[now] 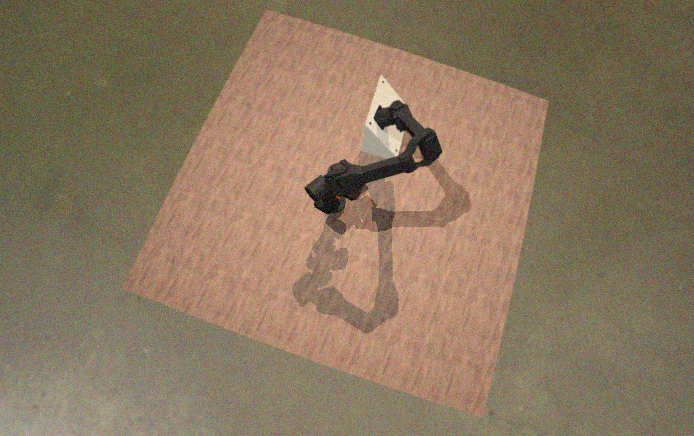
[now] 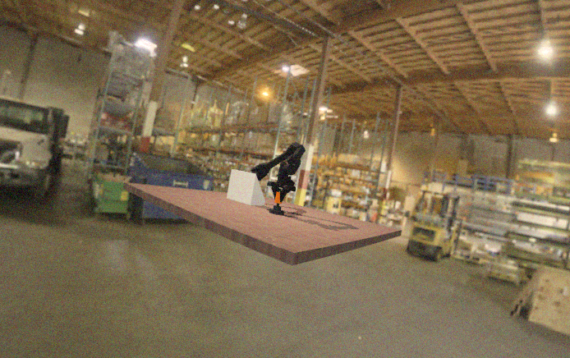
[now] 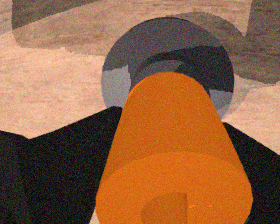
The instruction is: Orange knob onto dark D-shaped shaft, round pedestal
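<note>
Where the wood worktop [image 1: 241,162] [image 2: 251,231] [image 3: 46,80] stretches btwn its four corners, the black arm [image 1: 379,168] [image 2: 278,159] reaches from a pale sloped mount [image 1: 379,100] [image 2: 242,186], which sits nearer the top edge than the bottom edge in the top view. Gripper [image 1: 331,204] [image 2: 278,198] [image 3: 168,124] is near mid-worktop in that view, a bit closer to the left edge than the right edge, pointing down, w/ its jaws clenched on the orange knob [image 1: 338,198] [image 2: 278,196] [image 3: 171,120]. Knob's approx. upright in the ext. view, right above the dark round pedestal [image 2: 277,211] [image 3: 115,85], which stands on the worktop, well back from the near corner. Dark section shows btwn the orange & the pedestal's wide base, so knob isn't all the way down. Can't tell if the shaft tip's in the hole or just touching; fit's hidden from the wrist cam. Same cam shows a D-shaped opening in the knob's near end, flat side facing img right, partly cut off by the bottom of the frame. Shaft's flat: n/a, can't be seen.
</note>
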Available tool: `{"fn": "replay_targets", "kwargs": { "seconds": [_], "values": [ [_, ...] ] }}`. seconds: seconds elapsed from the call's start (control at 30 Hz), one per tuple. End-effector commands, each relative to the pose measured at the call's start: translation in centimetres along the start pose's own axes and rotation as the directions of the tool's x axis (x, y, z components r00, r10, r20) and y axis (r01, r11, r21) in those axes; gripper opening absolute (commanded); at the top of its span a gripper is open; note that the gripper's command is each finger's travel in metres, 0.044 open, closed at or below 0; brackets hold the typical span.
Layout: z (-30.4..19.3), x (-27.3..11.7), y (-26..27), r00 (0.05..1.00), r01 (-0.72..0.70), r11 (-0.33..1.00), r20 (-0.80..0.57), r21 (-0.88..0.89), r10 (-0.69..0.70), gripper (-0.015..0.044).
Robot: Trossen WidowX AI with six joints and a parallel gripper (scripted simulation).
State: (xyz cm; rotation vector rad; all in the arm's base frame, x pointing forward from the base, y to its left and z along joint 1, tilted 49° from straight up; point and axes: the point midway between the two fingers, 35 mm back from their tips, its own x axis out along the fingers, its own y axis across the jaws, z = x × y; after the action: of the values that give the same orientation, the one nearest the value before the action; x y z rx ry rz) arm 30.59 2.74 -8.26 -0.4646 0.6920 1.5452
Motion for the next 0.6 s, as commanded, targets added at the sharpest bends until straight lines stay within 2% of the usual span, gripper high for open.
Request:
{"fn": "replay_targets", "kwargs": {
  "seconds": [0.0, 0.57],
  "values": [
    [0.21, -0.07, 0.19, 1.000, 0.004, 1.000, 0.000, -0.021, -0.004, 0.0000],
    [0.18, -0.23, 0.12, 1.000, 0.004, 1.000, 0.000, -0.021, -0.004, 0.0000]
  ]
}}
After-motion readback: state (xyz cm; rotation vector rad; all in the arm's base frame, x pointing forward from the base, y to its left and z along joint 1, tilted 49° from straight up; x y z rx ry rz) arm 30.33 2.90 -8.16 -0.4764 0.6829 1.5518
